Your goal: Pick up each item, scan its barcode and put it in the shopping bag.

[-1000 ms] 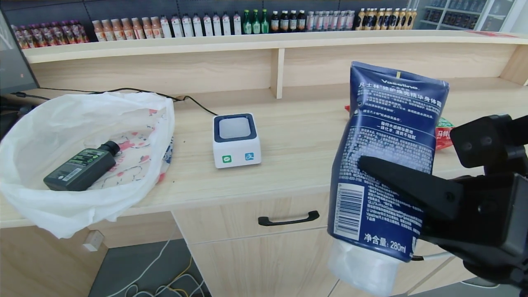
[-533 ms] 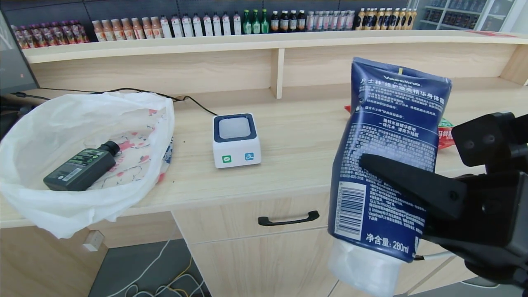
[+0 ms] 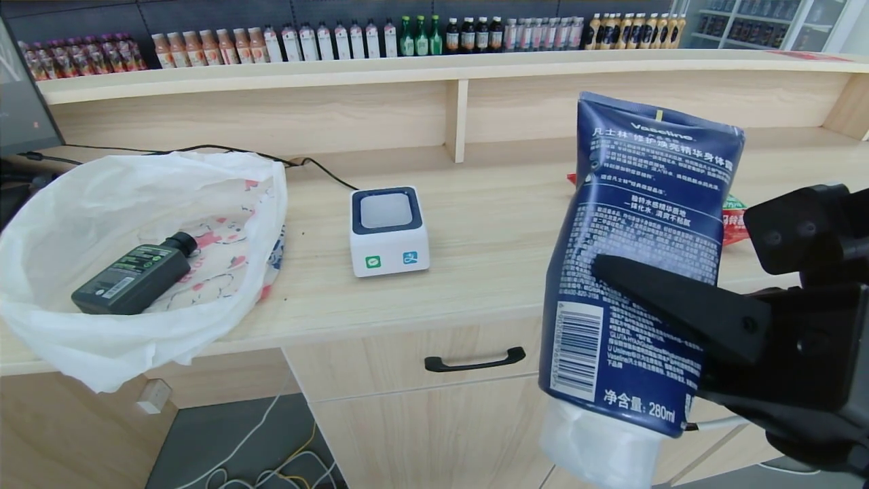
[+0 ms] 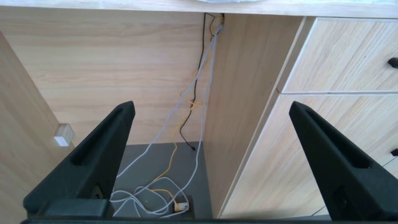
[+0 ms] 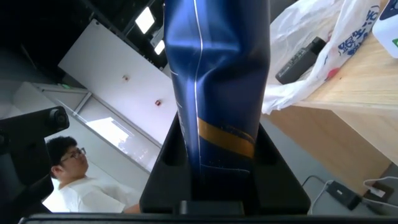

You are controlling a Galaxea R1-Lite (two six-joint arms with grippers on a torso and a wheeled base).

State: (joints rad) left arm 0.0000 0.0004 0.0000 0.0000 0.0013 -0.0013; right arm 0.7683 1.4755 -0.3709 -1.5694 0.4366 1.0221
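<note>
Right tool: the right tool is clamped on the dark blue plastic squeeze tube. It holds the tube in the air on the robot's right, out in front of the light wooden worktop.
Grip: one finger lies across the tube's mid-body, leaving the white barcode patch uncovered, probably so it can be read.
Tube pose: roughly upright, with the translucent white cap lowest. The barcode faces the robot, so it likely needs turning down toward the scanner.
Left tool: the left tool is spread wide and empty. It hangs low beside the drawer fronts, apparently parked out of the way.
Scanner: the white cube scanner with a blue-framed window sits mid-worktop with its window facing up, between tube and bag and well apart from the tube.
Bag: the thin white plastic shopping bag lies with its mouth open at the left end. A flat black bottle lies inside, seemingly already handled.
Waiting: a red snack packet lies behind the tube.
Views: the head view gives the barcode and scanner. The right wrist view gives both fingers pinching the tube's sides and a gold band. The left wrist view gives loose cables under the worktop.
</note>
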